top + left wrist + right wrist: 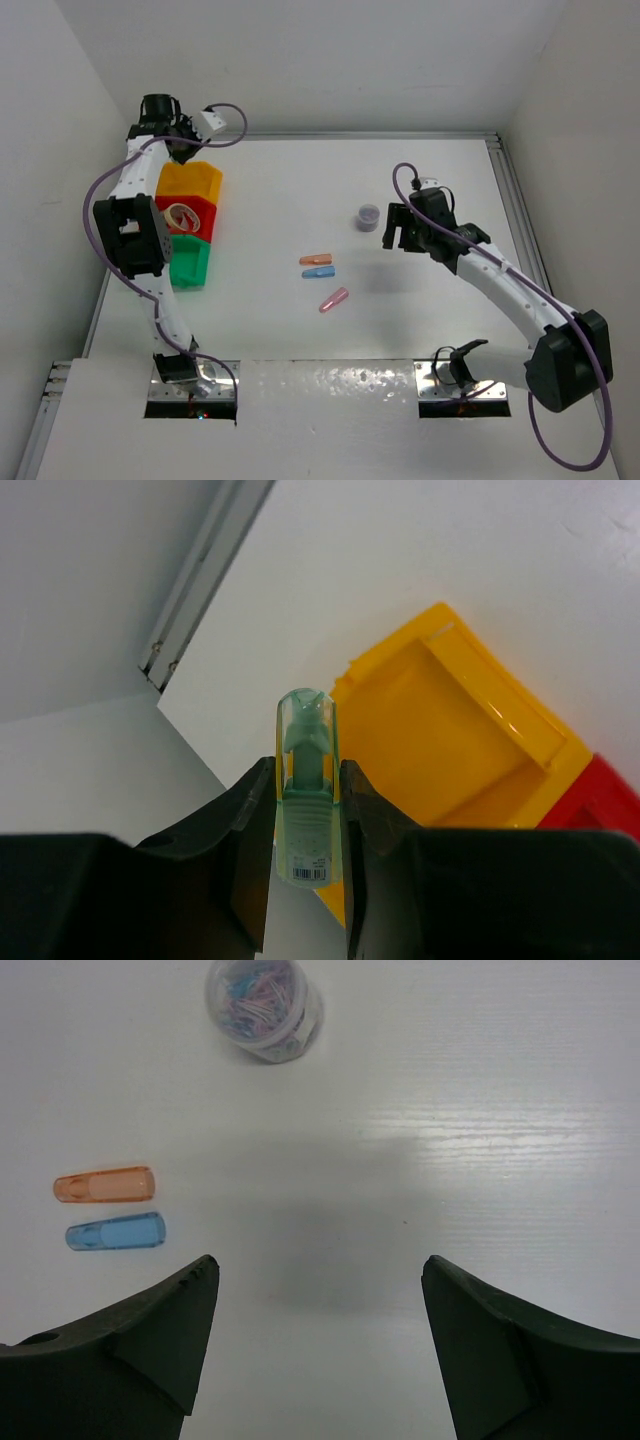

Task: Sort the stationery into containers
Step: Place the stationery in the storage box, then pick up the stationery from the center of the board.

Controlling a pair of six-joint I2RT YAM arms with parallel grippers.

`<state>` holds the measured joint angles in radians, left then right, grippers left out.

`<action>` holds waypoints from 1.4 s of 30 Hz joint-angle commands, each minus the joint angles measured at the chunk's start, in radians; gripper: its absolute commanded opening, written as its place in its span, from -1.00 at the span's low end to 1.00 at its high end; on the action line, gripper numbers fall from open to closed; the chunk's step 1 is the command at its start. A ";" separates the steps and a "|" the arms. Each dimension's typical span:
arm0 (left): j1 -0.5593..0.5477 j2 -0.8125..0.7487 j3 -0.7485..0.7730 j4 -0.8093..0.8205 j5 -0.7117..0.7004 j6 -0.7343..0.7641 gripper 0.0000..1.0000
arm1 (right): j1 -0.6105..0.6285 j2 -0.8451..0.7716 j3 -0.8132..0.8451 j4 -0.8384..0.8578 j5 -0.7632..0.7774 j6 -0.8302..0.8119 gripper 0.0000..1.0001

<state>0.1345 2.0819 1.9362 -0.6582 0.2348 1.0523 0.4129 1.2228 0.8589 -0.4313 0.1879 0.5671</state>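
My left gripper (pixel 307 770) is shut on a pastel green capsule piece (pixel 306 810), held over the far-left corner of the yellow-orange bin (pixel 440 730). In the top view that gripper (pixel 182 150) hangs just behind the yellow-orange bin (pixel 205 178). The red bin (pixel 208 212) holds tape rings (pixel 182 215), and the green bin (pixel 190 268) stands in front of it. Orange (pixel 315 260), blue (pixel 319 272) and pink (pixel 333 300) capsule pieces lie mid-table. My right gripper (pixel 318 1265) is open above bare table, near a small cylinder (pixel 265 1005) of paper clips.
The three bins stand in a column along the left wall, partly under my left arm. A metal rail (pixel 195 580) runs along the table's back-left edge. White walls enclose the table at the back and on both sides. The orange (pixel 105 1185) and blue (pixel 115 1232) pieces lie left of my right gripper.
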 commanded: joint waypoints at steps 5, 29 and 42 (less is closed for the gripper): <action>0.059 -0.049 -0.091 -0.038 0.156 0.383 -1.00 | -0.002 -0.002 -0.035 0.022 0.027 -0.004 0.61; 0.108 -0.005 -0.149 0.058 0.202 0.414 0.22 | 0.000 0.024 -0.014 -0.012 0.041 0.036 0.61; -0.165 -0.221 -0.250 -0.072 0.330 -0.107 -0.15 | 0.004 -0.043 -0.106 0.017 0.021 0.068 0.61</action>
<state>0.1116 1.9617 1.7580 -0.6113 0.5007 1.0554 0.4141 1.2190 0.7784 -0.4423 0.2085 0.6106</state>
